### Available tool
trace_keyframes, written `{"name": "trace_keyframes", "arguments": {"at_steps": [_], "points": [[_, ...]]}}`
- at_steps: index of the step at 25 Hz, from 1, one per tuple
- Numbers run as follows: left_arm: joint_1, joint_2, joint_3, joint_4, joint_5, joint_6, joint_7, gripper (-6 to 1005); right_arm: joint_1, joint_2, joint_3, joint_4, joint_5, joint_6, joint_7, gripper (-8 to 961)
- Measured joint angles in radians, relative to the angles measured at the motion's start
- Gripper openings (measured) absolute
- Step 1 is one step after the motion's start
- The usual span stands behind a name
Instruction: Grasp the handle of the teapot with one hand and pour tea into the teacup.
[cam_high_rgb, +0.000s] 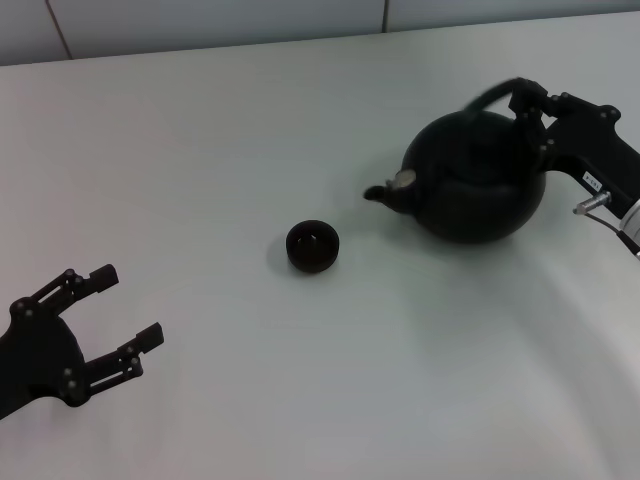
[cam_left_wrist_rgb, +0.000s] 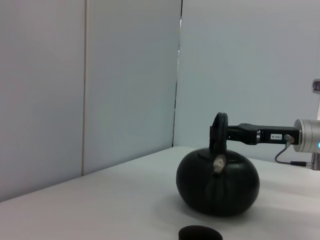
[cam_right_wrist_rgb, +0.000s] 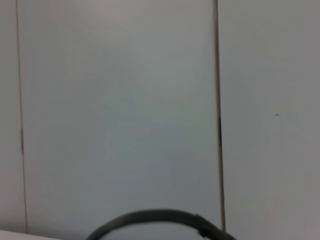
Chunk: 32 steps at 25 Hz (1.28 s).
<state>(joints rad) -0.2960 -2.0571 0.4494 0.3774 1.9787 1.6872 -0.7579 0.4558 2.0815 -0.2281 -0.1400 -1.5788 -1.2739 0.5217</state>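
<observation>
Head view shows us the left gripper (cam_high_rgb: 128, 316) nearest, jaws spread wide and empty. Farther out sits the teacup (cam_high_rgb: 312, 246) (we cannot make out its contents). Beyond it the teapot (cam_high_rgb: 475, 178) points its spout cupward, the right gripper (cam_high_rgb: 530, 110) clamped on the handle (cam_high_rgb: 487, 96).

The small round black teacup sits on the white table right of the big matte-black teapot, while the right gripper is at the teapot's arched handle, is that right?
Not quite. In the head view the small round black teacup sits left of the big matte-black teapot, off its spout, not right of it. The rest holds: both are over the white table, and the right gripper is at the arched handle.
</observation>
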Motion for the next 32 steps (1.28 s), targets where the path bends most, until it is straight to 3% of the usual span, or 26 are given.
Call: {"name": "trace_keyframes", "arguments": {"at_steps": [18, 22, 26, 30, 32], "points": [[0.0, 0.002, -0.013, 0.004, 0.0, 0.016, -0.004, 864, -0.031, -0.001, 0.009, -0.004, 0.001, -0.023, -0.005, 549], [0.001, 0.001, -0.014, 0.01, 0.0, 0.016, -0.005, 864, -0.035, -0.003, 0.007, -0.004, 0.006, -0.028, -0.005, 736], [0.002, 0.0, -0.014, 0.01, 0.0, 0.016, -0.004, 863, -0.07, -0.003, 0.003, -0.005, 0.006, -0.088, -0.004, 736], [0.003, -0.001, -0.013, 0.009, 0.002, 0.011, 0.0, 863, -0.168, -0.002, 0.009, -0.002, 0.01, -0.201, -0.007, 736], [0.003, -0.001, -0.013, 0.007, 0.002, 0.009, 0.0, 863, -0.183, -0.001, 0.009, -0.001, 0.011, -0.209, -0.007, 736]]}}
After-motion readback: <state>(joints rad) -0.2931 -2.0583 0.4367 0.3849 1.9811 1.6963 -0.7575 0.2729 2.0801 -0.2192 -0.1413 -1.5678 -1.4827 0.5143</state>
